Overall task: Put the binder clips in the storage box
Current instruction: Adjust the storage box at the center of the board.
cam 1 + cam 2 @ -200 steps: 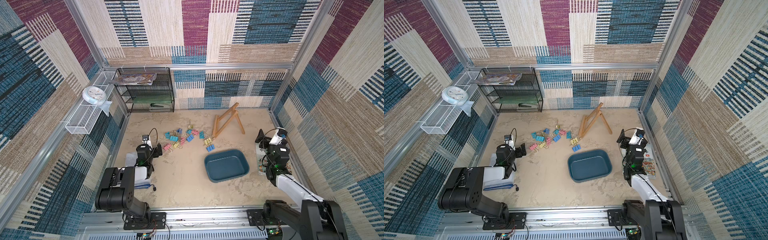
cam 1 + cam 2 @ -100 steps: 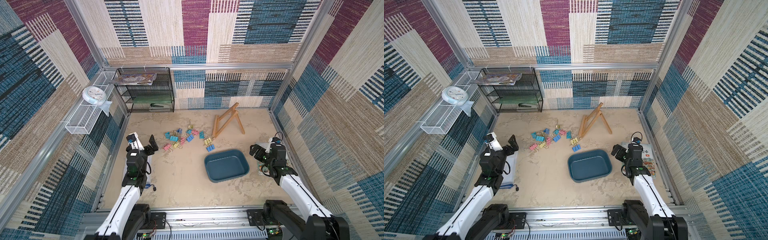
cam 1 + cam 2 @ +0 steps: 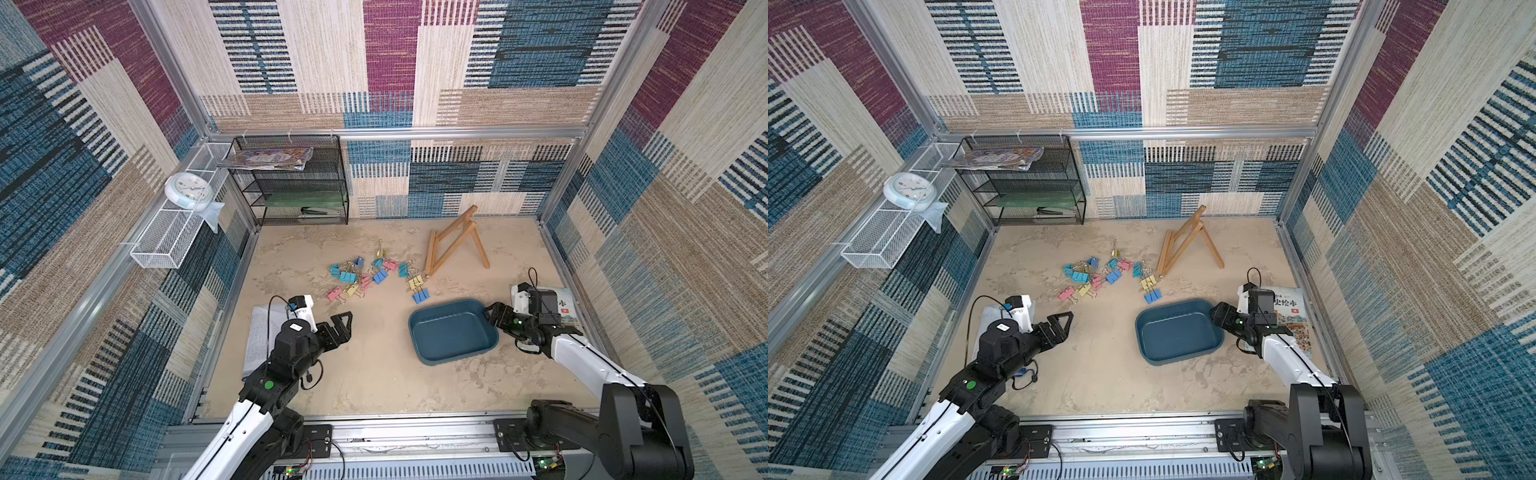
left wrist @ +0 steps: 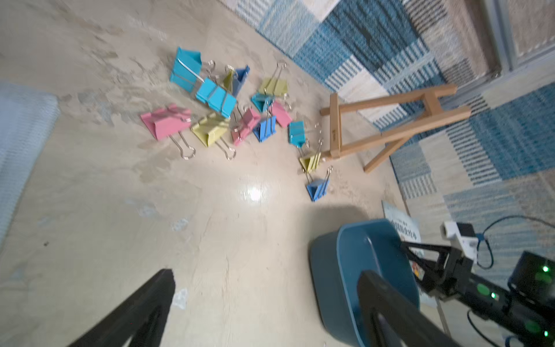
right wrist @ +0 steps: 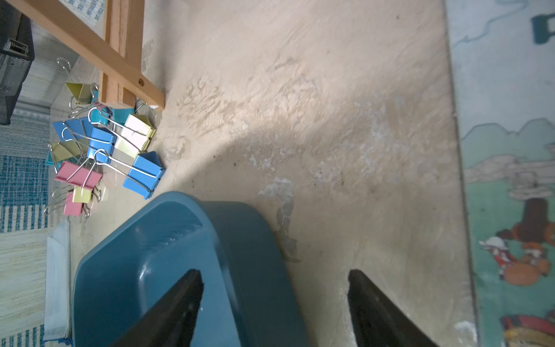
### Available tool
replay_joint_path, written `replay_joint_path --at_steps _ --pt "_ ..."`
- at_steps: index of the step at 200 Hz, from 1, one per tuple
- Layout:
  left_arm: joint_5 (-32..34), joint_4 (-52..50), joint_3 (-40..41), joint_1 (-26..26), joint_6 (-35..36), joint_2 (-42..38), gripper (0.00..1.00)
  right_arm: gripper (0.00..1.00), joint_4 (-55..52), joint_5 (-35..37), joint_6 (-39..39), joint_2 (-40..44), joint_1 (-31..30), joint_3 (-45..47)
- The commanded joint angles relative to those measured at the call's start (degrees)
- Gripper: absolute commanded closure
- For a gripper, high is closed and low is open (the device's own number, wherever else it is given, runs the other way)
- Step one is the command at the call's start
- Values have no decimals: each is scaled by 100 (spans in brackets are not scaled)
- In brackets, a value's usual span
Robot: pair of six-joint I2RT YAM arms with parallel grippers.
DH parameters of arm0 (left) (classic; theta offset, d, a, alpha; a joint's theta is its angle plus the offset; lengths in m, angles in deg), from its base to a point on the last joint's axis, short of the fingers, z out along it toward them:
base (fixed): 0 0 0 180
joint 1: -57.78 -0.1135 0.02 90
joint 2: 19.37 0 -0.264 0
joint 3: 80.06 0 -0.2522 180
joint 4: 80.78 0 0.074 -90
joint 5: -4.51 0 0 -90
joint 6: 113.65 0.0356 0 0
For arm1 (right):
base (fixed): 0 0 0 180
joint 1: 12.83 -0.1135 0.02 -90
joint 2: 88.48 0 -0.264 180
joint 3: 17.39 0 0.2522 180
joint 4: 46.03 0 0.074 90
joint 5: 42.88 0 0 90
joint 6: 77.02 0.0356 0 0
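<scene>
R jaws straddle storage box (image 3: 453,332) (L arm (image 3: 291,347) aloft)

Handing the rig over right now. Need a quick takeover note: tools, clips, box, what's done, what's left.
Left tool: open and empty, above the bare table, short of the clips.
Right tool: open, jaws either side of the storage box end wall, not clamped on it.
Binder clips: all loosely scattered on the table beyond the box, none inside it.
Done: nothing boxed; the box is empty.
Left: every clip has to go in.
</scene>
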Motion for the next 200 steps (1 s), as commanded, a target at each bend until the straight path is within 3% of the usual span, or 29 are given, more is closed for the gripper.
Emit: replay_joint_path --at_steps 1,34,74,136,200 --pt "324 -410 -257 510 84 377 1 41 78 -119 -105 62 -10 83" --pt "922 -682 -673 1038 296 934 2 62 -14 -53 -238 215 -20 200" --pt "1223 -913 -1002 1161 219 1289 2 79 -279 101 -435 526 -139 285" --pt "1920 -1569 -1283 1162 35 1218 1 90 -381 393 -273 850 -601 343" --pt "2297 -1794 -1341 1148 26 1110 1 93 -692 655 282 1466 -1281 297"
